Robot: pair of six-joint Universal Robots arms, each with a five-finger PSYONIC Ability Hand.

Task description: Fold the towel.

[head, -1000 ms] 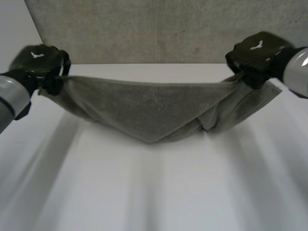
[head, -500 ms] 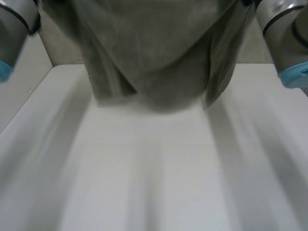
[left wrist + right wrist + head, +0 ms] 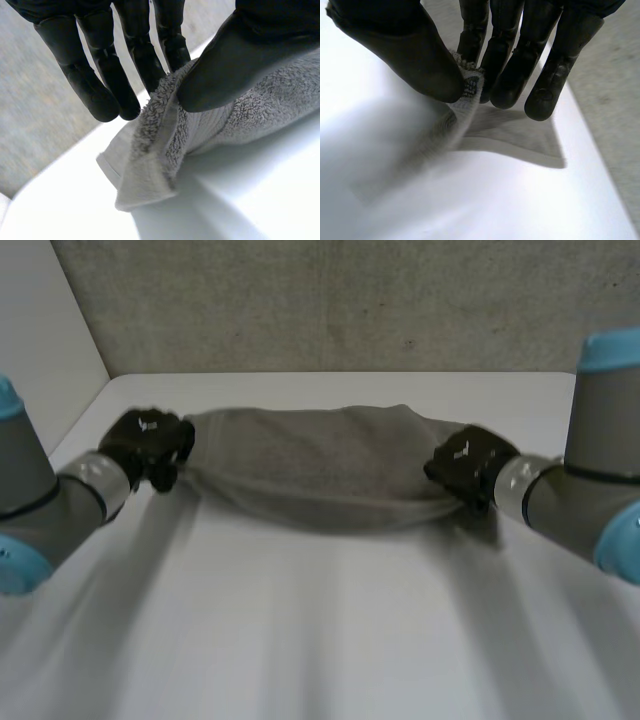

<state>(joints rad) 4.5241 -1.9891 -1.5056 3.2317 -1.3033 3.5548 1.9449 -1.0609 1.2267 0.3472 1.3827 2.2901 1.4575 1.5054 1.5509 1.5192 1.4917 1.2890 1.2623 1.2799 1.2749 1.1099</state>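
Note:
A grey towel [image 3: 310,465] lies stretched across the far part of the white table [image 3: 320,630], sagging toward me in the middle. My left hand [image 3: 150,445] holds its left end; in the left wrist view the thumb [image 3: 225,65] pinches the towel's corner [image 3: 160,150] against the fingers [image 3: 150,55]. My right hand [image 3: 468,464] holds the right end. In the right wrist view its thumb [image 3: 415,55] and fingers [image 3: 510,65] pinch the towel's edge [image 3: 467,87], and a corner of towel [image 3: 520,135] lies flat on the table below.
A grey wall [image 3: 330,300] rises just behind the table's far edge. The table's left edge [image 3: 85,410] runs close by my left hand. Bare white tabletop spreads in front of the towel toward me.
A second ago the towel hung in the air between both raised hands. It swung high, then both hands came down and forward, laying it on the far part of the table.

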